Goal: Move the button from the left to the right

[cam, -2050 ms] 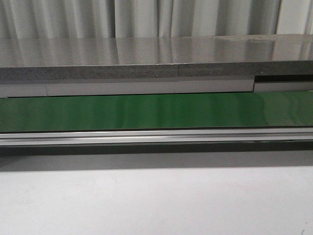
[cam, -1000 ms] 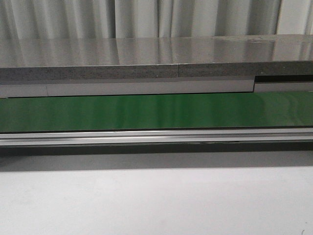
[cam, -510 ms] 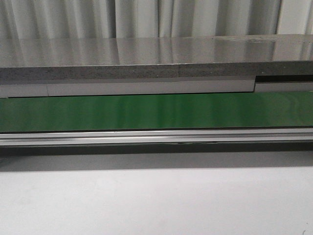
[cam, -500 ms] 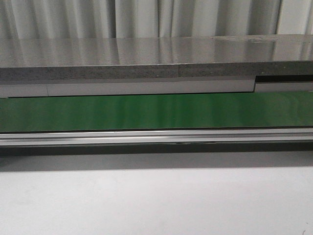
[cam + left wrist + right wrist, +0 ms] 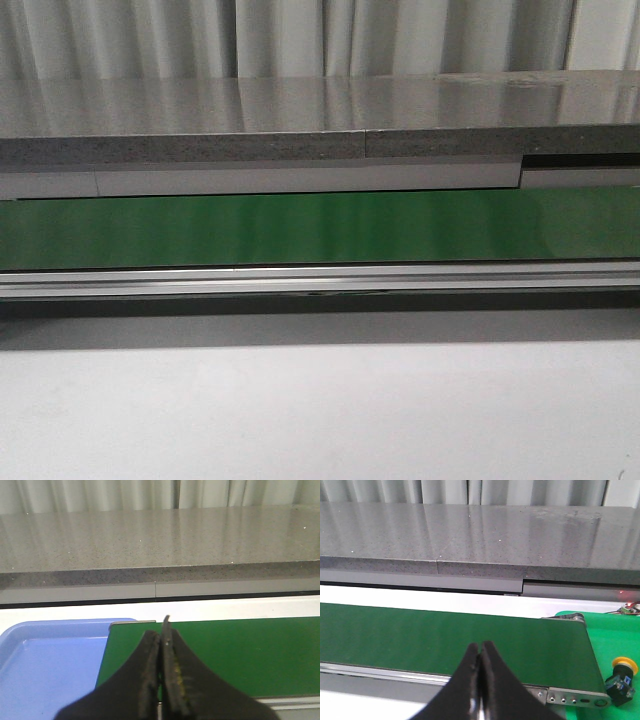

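Left gripper (image 5: 161, 645): two black, tapering fingers with matte, slightly gritty inner pads, pressed together along their whole length with nothing between them. It hangs over the near end of the green conveyor belt (image 5: 220, 652), a smooth, flat band with a dull sheen. Just beside that belt end lies a blue plastic tray (image 5: 30, 640) with rounded corners and a raised rim; what shows of its floor is bare.

Right gripper (image 5: 480, 655): fingers of the same black, wedge-like shape, likewise pressed together on nothing, poised above the opposite end of the belt (image 5: 445, 635). A silver metal side rail (image 5: 570, 696) with small screw holes caps that end. Past it spreads a bright green flat surface (image 5: 615, 630), and on this rests the button (image 5: 622, 674): a round yellow-orange mushroom cap on a black blocky body with tiny light markings, tilted, apart from the belt and well apart from the right fingers.

Behind the belt in both wrist views runs a grey speckled stone-like counter (image 5: 480, 535) with a polished, reflecting top, backed by pale pleated curtains (image 5: 100, 495).

Front view: belt (image 5: 320, 228), extruded aluminium rail (image 5: 320, 280) and white tabletop (image 5: 320, 410) in parallel bands; neither gripper nor the button appears here.
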